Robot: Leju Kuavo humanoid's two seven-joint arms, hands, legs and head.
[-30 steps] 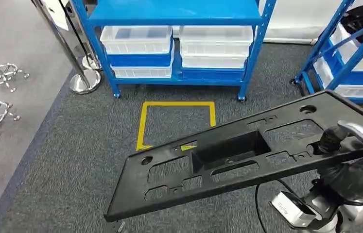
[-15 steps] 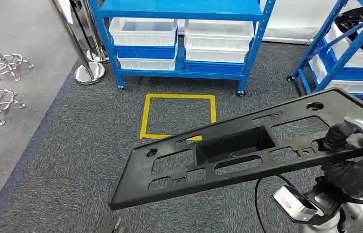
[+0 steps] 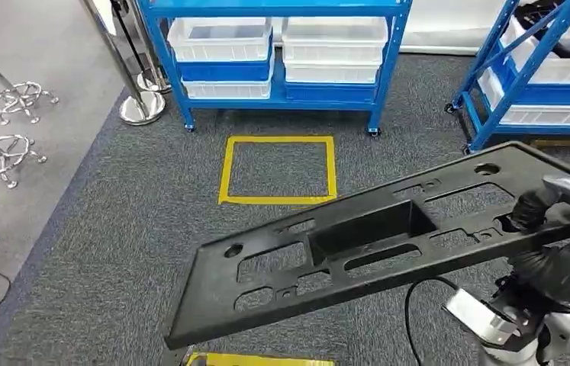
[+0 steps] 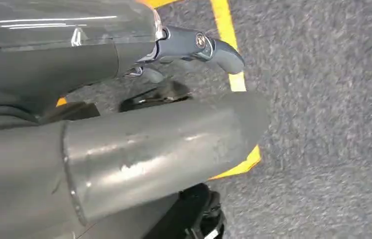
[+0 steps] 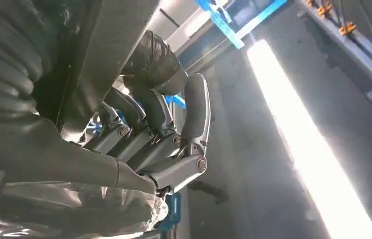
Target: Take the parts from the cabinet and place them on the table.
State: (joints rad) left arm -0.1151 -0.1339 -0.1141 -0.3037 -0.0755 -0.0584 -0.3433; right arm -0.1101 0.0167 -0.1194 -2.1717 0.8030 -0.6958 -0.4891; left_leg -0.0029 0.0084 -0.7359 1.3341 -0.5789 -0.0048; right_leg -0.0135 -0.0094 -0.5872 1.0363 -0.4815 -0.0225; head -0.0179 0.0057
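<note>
A long black plastic part (image 3: 365, 229) with several cut-outs and a recessed middle stretches across the lower head view, tilted, above the carpet. My right hand (image 3: 564, 252) grips its right end, black-gloved fingers wrapped over the edge. The right wrist view shows those fingers (image 5: 154, 124) curled around the part's rim (image 5: 109, 45). My left hand (image 4: 193, 45) hangs over the grey carpet with nothing in it, its thumb (image 4: 164, 149) held apart from the fingers. The blue cabinet (image 3: 388, 53) with white bins (image 3: 220, 38) stands at the far side.
A yellow tape square (image 3: 278, 169) marks the carpet before the cabinet, and another yellow strip (image 3: 259, 358) lies at the near edge. A second blue rack (image 3: 526, 69) stands at the right. Chrome post bases (image 3: 140, 110) and stool feet (image 3: 7, 145) are on the left.
The whole picture has shifted: the cabinet and yellow square sit higher, and a second yellow strip has come in below. The part stays in my right hand.
</note>
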